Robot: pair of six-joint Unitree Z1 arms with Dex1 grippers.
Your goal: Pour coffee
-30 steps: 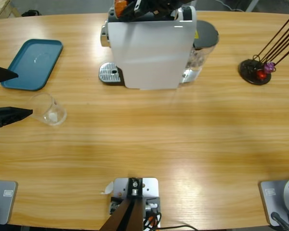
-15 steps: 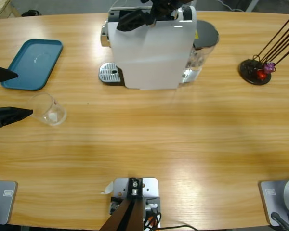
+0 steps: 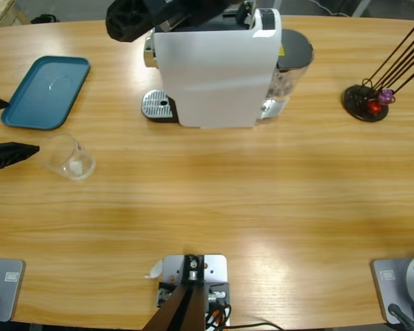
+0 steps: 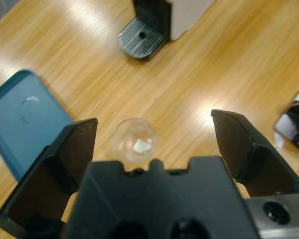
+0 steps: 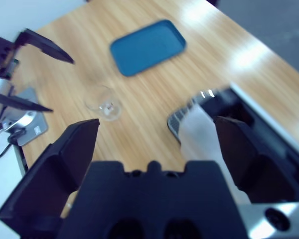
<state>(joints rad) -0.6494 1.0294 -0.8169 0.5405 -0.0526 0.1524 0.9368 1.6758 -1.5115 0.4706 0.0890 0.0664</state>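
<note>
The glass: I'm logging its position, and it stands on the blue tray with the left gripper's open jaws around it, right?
Not quite. The glass stands on the bare table, beside the blue tray, as the high view shows. The left gripper does have its jaws open, but not around it.

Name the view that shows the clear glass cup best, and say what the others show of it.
The left wrist view: the clear glass cup appears centred, seen from above, between the open left gripper. The high view shows it small near the table's left edge, beside the blue tray. The right wrist view shows it small and blurred.
</note>
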